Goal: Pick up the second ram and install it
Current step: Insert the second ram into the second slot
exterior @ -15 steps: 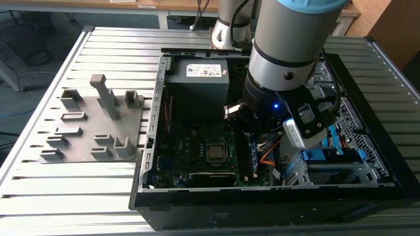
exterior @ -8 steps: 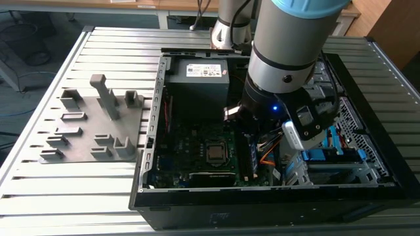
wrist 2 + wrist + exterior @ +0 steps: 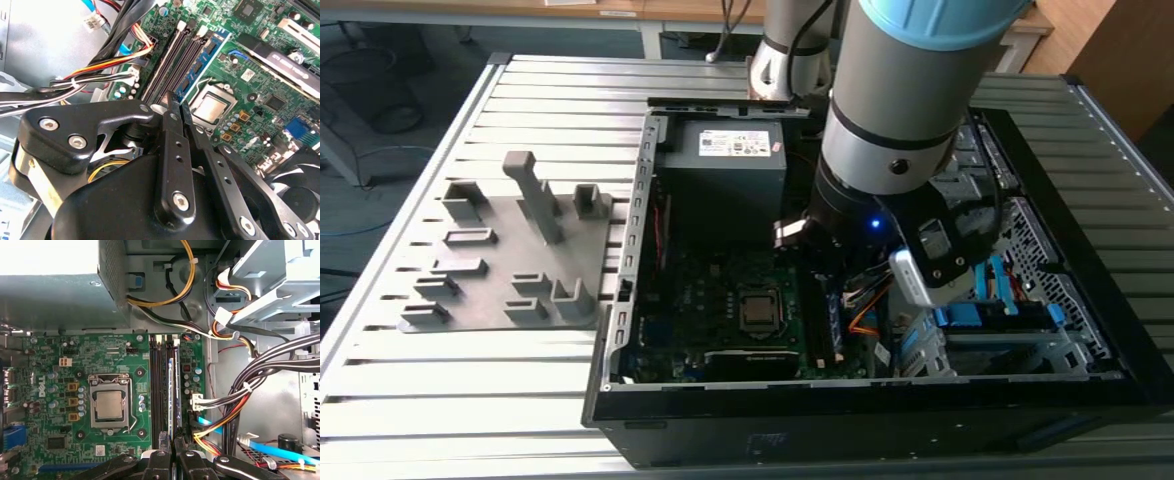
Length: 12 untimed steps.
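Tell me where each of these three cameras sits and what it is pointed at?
Exterior view: off the arm, above, looking down at the open computer case on the slatted table; the arm's grey body shows.
First wrist view: on the arm, looking over the gripper at the motherboard.
Second wrist view: on the arm, behind the gripper.
Both wrist views share the processor socket and a ram stick standing in the slots.

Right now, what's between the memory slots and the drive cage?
A bundle of cables runs between the slots and the cage, as the first wrist view shows.
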Motion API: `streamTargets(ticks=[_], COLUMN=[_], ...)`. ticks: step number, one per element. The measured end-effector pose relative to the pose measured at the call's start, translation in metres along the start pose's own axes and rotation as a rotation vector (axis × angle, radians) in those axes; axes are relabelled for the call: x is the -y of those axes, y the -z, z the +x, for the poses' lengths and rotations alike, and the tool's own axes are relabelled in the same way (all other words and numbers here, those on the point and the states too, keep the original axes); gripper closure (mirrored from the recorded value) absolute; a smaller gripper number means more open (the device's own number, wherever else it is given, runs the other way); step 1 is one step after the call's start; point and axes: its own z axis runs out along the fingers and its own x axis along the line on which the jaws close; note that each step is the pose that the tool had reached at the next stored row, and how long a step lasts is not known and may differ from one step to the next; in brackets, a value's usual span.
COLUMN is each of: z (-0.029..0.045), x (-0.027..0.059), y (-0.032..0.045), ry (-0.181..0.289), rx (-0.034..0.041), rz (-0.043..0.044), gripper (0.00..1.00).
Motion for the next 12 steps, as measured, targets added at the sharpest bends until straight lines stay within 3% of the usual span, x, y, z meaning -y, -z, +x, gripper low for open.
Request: streamTargets(ticks=[12], z=[0.0005], x=[-0.0025], y=[-0.0094], ry=[0.0], rx=[0.0], rz=[0.0002], gripper=[0.86])
